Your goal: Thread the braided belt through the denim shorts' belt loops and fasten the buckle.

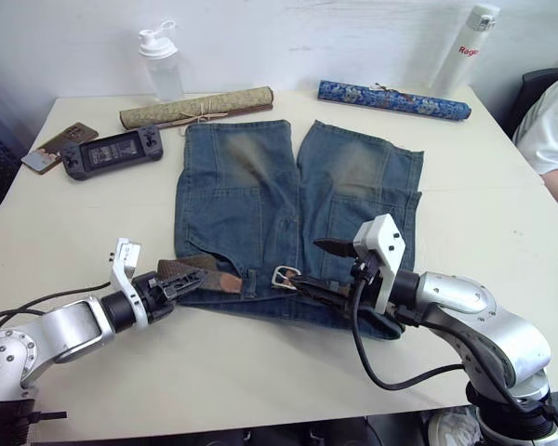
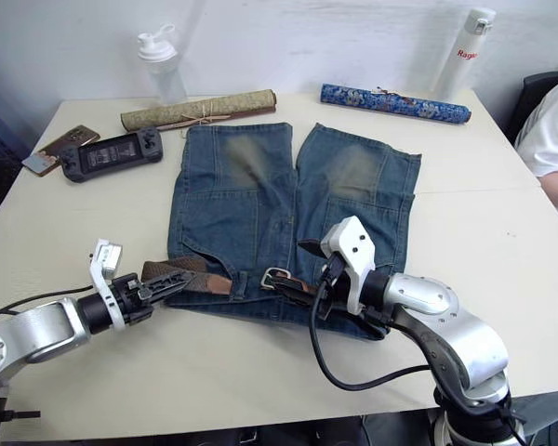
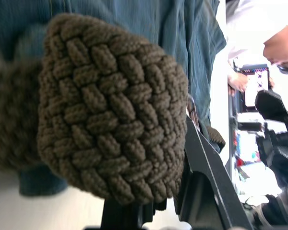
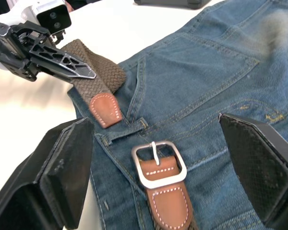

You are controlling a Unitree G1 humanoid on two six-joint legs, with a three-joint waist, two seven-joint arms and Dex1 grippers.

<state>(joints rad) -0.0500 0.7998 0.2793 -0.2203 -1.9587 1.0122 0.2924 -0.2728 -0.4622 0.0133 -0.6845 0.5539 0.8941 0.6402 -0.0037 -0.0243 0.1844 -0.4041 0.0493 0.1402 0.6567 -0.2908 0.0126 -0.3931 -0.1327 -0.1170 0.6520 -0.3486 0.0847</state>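
At the waistband of the denim shorts (image 1: 293,209), the left pincer (image 1: 179,283) clenches the braided belt (image 4: 97,76); the right pincer (image 4: 158,172), released, straddles the buckle (image 4: 157,163).

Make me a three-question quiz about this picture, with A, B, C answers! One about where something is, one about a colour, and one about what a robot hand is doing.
1. Where does the buckle lie?
A. on the denim shorts
B. beside the bottle
C. off the table

2. What colour is the braided belt tip?
A. blue
B. tan
C. white

3. What is the right gripper doing?
A. gripping the buckle
B. open above the buckle
C. holding a bottle

Answers: 1 A, the silver frame rests on the waistband. 2 B, the tan leather tip lies beside the left gripper. 3 B, its fingers stand wide apart on either side of the buckle.
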